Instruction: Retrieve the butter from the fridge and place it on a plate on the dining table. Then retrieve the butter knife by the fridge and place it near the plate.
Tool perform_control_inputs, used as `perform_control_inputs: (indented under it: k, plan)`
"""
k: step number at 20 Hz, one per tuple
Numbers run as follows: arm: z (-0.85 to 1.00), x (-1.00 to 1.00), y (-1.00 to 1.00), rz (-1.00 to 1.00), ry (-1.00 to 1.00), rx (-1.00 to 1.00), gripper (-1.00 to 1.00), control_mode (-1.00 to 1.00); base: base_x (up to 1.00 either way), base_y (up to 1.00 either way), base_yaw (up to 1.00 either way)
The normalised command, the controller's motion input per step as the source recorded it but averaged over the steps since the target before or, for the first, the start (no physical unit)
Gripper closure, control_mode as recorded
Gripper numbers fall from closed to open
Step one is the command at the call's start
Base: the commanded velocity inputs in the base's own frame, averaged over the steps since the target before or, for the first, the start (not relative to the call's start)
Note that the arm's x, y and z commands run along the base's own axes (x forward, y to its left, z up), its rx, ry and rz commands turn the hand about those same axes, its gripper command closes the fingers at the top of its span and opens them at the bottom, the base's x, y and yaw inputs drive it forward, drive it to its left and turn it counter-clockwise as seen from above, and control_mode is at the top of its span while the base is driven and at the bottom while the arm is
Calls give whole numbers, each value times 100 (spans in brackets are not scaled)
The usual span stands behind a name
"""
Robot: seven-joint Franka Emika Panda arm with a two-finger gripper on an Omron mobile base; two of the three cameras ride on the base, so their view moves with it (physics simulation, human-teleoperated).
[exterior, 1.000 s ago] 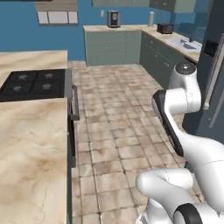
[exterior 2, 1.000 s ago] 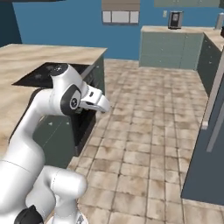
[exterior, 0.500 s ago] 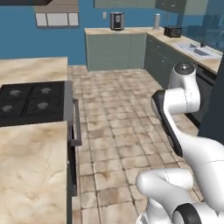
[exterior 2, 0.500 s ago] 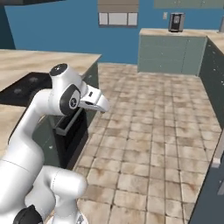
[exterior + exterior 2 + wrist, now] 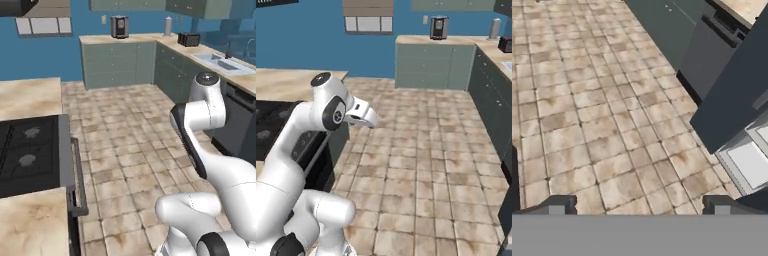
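Beige stone floor tiles were seen below the gripper, whose tips were spread fully and held nothing. At right, an open fridge door and white shelves were glimpsed; no butter could be made out. Far left lay the marbled dining table with its black cooktop. Judged best: squaring to the shelves before reaching.

Two base cameras look forward from behind the arm, sharing the tiled floor and far counter; the hand camera looks down at floor close by.
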Motion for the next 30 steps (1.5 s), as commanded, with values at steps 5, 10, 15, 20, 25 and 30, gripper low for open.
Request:
perform_control_inputs:
  k: [5,10,15,20,25,30]
  plan:
    - [0,0,0,0,0,0,-100,100,100,-26,-38]
    - [0,0,0,0,0,0,-100,100,98,-31,-44]
    - [0,0,0,0,0,0,-100,100,91,-24,-49]
    - [0,0,0,0,0,0,-100,100,92,-2,-52]
    - [0,0,0,0,0,0,-100,100,96,11,-50]
    - [0,0,0,0,0,0,-100,100,100,24,-42]
